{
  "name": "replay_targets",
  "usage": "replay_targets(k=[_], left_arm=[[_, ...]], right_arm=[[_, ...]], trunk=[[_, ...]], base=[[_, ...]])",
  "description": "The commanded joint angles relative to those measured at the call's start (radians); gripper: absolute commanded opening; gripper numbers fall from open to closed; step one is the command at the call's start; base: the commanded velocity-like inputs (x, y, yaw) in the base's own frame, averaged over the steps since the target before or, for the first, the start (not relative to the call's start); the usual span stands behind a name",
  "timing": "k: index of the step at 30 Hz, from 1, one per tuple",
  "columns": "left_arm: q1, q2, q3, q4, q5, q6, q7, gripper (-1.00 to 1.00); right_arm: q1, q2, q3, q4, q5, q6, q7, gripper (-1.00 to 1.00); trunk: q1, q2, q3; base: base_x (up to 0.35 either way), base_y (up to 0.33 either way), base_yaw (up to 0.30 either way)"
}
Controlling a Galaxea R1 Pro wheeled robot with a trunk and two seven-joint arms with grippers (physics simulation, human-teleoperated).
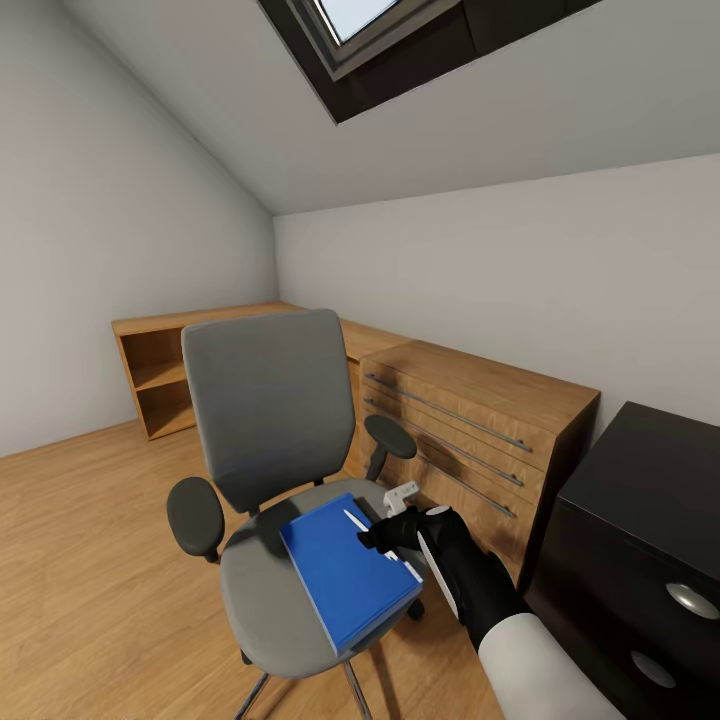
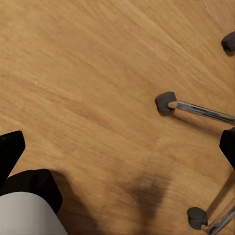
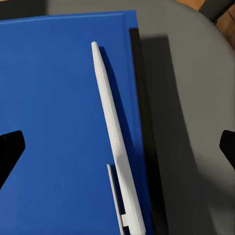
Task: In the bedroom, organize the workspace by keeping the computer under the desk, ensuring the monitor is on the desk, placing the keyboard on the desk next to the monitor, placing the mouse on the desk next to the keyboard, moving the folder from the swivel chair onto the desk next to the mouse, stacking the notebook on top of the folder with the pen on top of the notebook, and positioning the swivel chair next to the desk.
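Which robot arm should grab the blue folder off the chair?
Probably the right. The right gripper hovers open just above the blue folder on the swivel chair, over a white pen. The left wrist view looks down at the wood floor.

Right hand (image 1: 385,535) covers the pen's (image 1: 357,521) end; swivel chair (image 1: 270,590) base cropped.

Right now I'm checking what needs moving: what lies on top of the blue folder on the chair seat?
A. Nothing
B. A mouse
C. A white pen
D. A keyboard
C: a slim white pen lies on the blue folder, which rests on the swivel chair seat, with the right tool above it.
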Motion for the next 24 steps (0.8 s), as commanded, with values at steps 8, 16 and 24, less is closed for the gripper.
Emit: replay_targets(k=[8, 16, 24], left_arm=[[0.000, 0.001, -0.003, -0.002, 0.011, -0.008, 0.003, 1.00], [0.000, 0.001, -0.002, -0.002, 0.012, -0.008, 0.003, 1.00], [0.000, 0.001, -0.002, -0.002, 0.013, -0.008, 0.003, 1.00]], right_arm=[[0.000, 0.000, -0.001, -0.001, 0.011, 0.010, 0.004, 1.00], [0.000, 0.000, -0.001, -0.001, 0.011, 0.019, 0.003, 1.00], [0.000, 0.000, -0.001, -0.001, 0.012, 0.022, 0.001, 1.00]], trunk=[[0.000, 0.000, -0.001], [0.011, -0.021, -0.010], [0.023, -0.042, -0.020]], base=[[0.000, 0.000, 0.000], [0.000, 0.000, 0.000], [0.000, 0.000, 0.000]])
